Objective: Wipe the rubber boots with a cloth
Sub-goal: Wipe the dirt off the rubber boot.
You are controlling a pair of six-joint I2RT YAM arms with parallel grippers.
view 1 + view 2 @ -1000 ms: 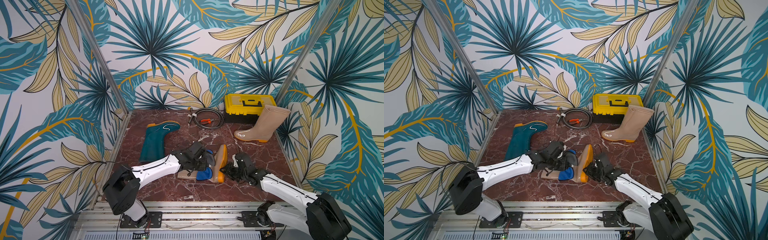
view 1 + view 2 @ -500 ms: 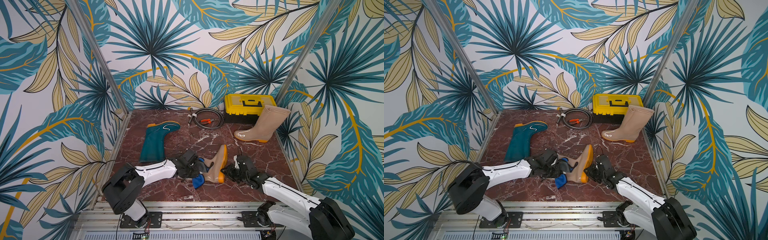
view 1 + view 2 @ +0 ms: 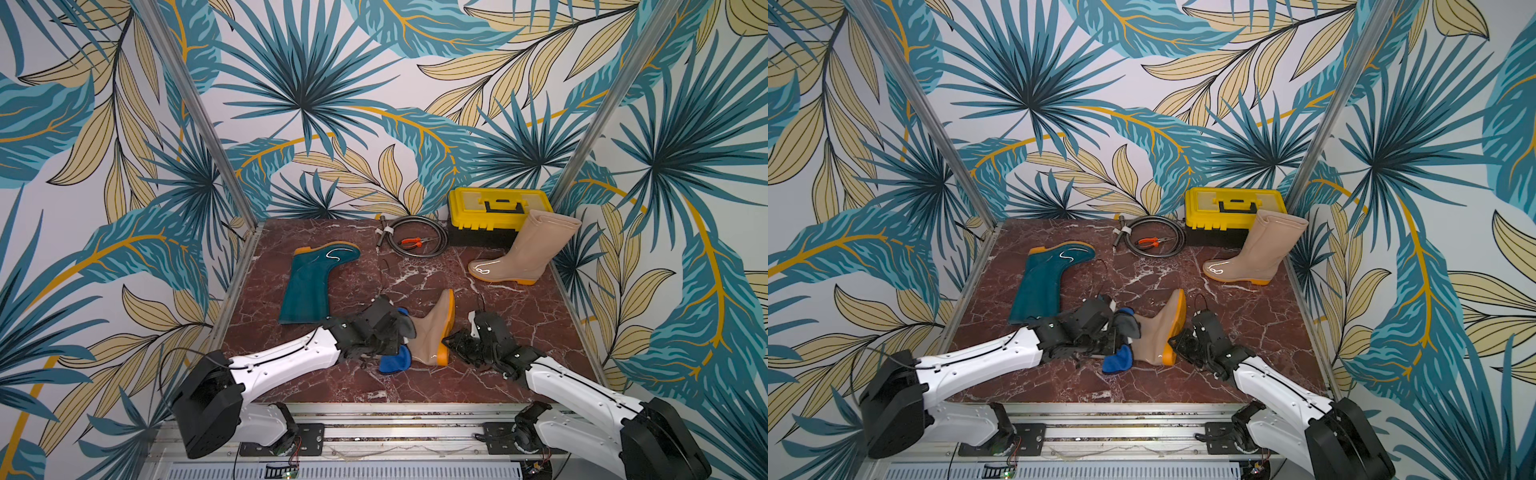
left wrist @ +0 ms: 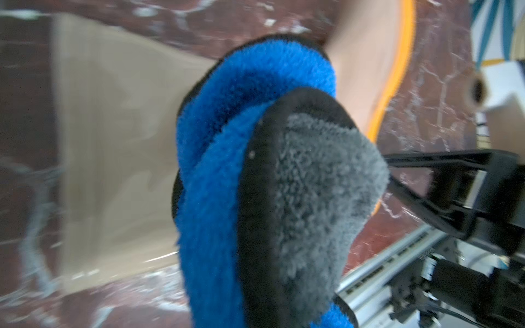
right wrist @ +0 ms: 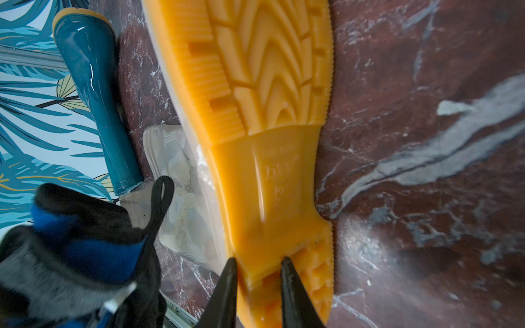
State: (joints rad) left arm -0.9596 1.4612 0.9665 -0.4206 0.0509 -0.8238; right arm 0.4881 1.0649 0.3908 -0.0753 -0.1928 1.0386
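A beige rubber boot (image 3: 430, 336) lies on its side at the front middle of the marble floor, its orange sole (image 5: 255, 113) facing right. My right gripper (image 5: 258, 259) is shut on the heel of that sole. My left gripper (image 3: 399, 332) is shut on the blue-and-grey cloth (image 4: 227, 142) and presses it against the boot's ankle; the cloth hides its fingers. A fold of cloth (image 3: 395, 361) hangs to the floor. The teal boot (image 3: 307, 286) lies flat at the left. Another beige boot (image 3: 523, 253) stands upright at the back right.
A yellow toolbox (image 3: 496, 212) sits at the back wall, with a coiled cable and orange pliers (image 3: 411, 241) beside it. Patterned walls close in both sides. A metal rail (image 3: 374, 428) runs along the front edge.
My left gripper drew the cloth back along the lying boot toward its shaft, then edged forward to the ankle. The right gripper kept its hold on the heel.
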